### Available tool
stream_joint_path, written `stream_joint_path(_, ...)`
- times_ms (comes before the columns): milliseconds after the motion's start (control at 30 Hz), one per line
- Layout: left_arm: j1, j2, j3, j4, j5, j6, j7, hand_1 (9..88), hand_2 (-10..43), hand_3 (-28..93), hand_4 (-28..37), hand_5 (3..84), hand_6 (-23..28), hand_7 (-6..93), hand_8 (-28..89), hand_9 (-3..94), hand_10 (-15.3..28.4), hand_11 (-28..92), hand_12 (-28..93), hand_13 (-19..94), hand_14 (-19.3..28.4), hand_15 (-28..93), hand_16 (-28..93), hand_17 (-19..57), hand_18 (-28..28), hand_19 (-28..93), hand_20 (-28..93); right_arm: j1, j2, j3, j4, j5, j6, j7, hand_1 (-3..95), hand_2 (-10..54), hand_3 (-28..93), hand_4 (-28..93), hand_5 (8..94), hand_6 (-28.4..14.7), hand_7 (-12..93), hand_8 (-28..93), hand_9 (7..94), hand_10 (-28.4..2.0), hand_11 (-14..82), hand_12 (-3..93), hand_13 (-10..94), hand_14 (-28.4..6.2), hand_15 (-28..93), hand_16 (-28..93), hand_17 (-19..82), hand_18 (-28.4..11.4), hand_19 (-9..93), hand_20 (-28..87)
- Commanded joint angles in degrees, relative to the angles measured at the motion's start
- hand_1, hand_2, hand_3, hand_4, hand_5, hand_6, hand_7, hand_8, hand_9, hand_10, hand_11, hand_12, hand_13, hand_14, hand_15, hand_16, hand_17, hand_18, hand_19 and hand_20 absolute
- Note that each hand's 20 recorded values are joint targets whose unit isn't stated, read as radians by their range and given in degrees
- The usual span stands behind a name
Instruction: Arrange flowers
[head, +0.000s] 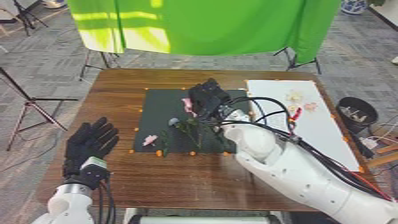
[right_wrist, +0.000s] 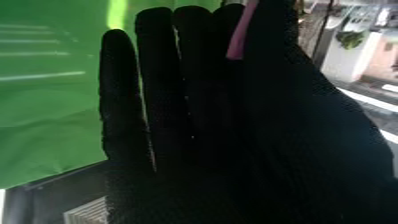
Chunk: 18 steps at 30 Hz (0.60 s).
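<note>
My right hand (head: 209, 100) is over the upper part of the black mat (head: 164, 102) in the head view, with a pink flower (head: 187, 106) at its left side. In the right wrist view the fingers of the right hand (right_wrist: 204, 125) are straight, and a pink piece (right_wrist: 238, 40) is pinched between thumb and fingers. On the mat lie a pale flower (head: 174, 121), a small pink flower (head: 150, 140) and green stems. Pale and pinkish flowers (head: 309, 106) lie on the white board (head: 311, 132). My left hand (head: 91, 142) is open left of the mat.
Small orange pieces (head: 193, 153) line the edges of the mat and board on the brown table (head: 178, 182). Beside the table's right edge stands a black bin (head: 357, 107). Something red (head: 296, 115) is near the cables of the right arm. A green cloth (head: 204, 25) hangs behind the table.
</note>
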Motion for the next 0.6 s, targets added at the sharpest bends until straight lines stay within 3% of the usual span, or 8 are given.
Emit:
stream_joint_path(33,0.7,-0.02,-0.3,-0.09,-0.26,0.19,-0.73,30.7,17.0,71,-28.3,46.2,11.2,20.1,-10,41.5,17.4,35,12,30,18.9,53,-10,-6.1,16.9,44,10,-1.0,0.8,-1.0,-1.2,-3.2,-2.9,0.0,54.4,-8.6,72,-28,73.5,3.5,18,-1,76.9,-8.2,6.8,19.6,65,-6.8,18,28,26,-15.8,45,26)
stream_joint_path(167,1.2,0.05,-0.97,-0.33,-0.25,0.37,-1.01,30.7,17.1,71,-28.3,46.2,11.3,20.1,-10,41.4,17.4,35,12,30,18.8,53,-10,-6.2,17.0,44,10,-2.4,1.3,0.1,-2.5,-2.2,-4.4,0.6,53.2,-9.0,74,-28,70.7,3.2,19,-3,73.0,-8.8,9.4,15.6,64,-7.3,19,26,25,-16.1,45,26)
stream_joint_path(333,1.3,-0.17,-0.75,-0.4,-2.06,0.76,-0.58,30.7,17.1,71,-28.3,46.3,11.3,20.2,-10,41.4,17.4,35,12,30,18.8,53,-11,-6.1,17.0,44,10,-3.2,1.5,0.3,-3.8,-2.0,-5.8,0.5,52.5,-9.4,75,-28,69.4,3.4,19,-3,71.6,-8.7,10.1,14.0,64,-7.5,20,23,25,-16.1,45,25)
stream_joint_path(600,1.4,-0.24,-0.78,-0.42,-2.32,0.88,-0.34,30.8,17.2,71,-28.3,46.4,11.2,20.3,-10,41.5,17.6,35,12,30,18.8,53,-10,-6.1,17.0,44,10,-4.5,1.7,2.7,-7.9,3.0,-10.2,1.9,48.5,-9.5,78,-28,65.2,2.9,19,-6,67.3,-10.0,9.3,13.4,61,-8.1,20,22,24,-15.8,42,24)
